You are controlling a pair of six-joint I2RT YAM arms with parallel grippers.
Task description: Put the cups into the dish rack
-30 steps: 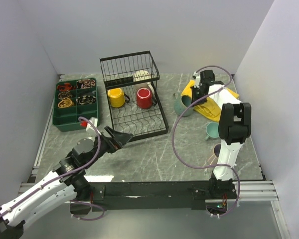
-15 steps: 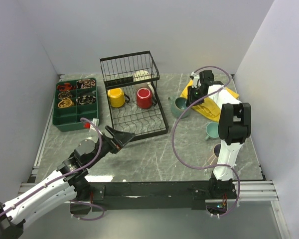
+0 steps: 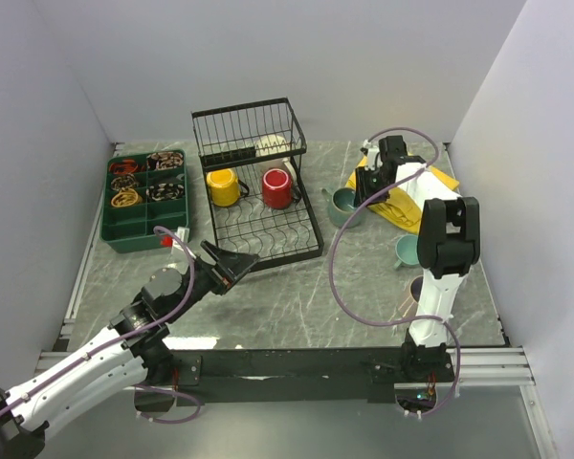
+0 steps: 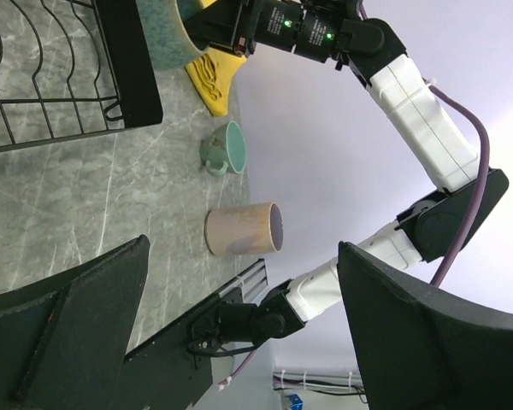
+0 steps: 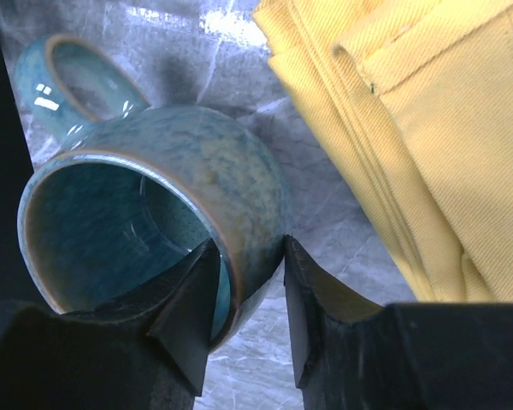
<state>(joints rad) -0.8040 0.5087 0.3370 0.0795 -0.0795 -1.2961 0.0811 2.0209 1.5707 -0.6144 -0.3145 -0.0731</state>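
Grey table (image 3: 297, 296), pale walls (image 3: 268, 57), dish rack (image 3: 268, 234).

No text, label, brand or number is legible on anything.

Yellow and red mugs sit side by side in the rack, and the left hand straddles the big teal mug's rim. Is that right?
No: the right hand, not the left, straddles the teal mug at its rim, one finger inside and one outside, as the right wrist view shows. The yellow mug and red mug do sit side by side in the rack.
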